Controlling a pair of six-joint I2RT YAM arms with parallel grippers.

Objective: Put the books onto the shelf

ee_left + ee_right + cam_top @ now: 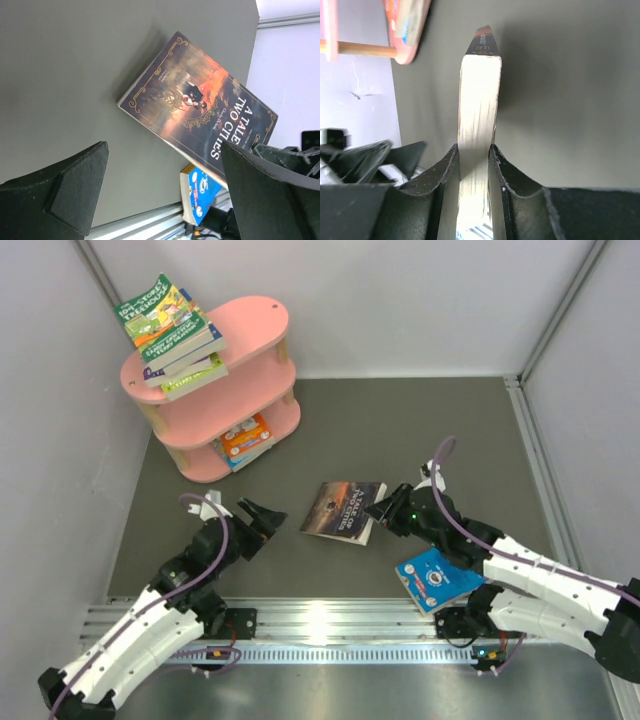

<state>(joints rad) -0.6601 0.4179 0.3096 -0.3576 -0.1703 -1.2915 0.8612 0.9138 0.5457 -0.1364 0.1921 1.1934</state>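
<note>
My right hand (474,165) is clamped on the page edge of the dark book (343,508), at the middle of the worktop (450,430) and well apart from the pink shelf (262,325). My left hand (262,520) stands wide apart beside it. I would lift slowly and keep the book level, because such a thin pinch may slip. The cover reads "A TALE OF TWO CITIES".
</note>
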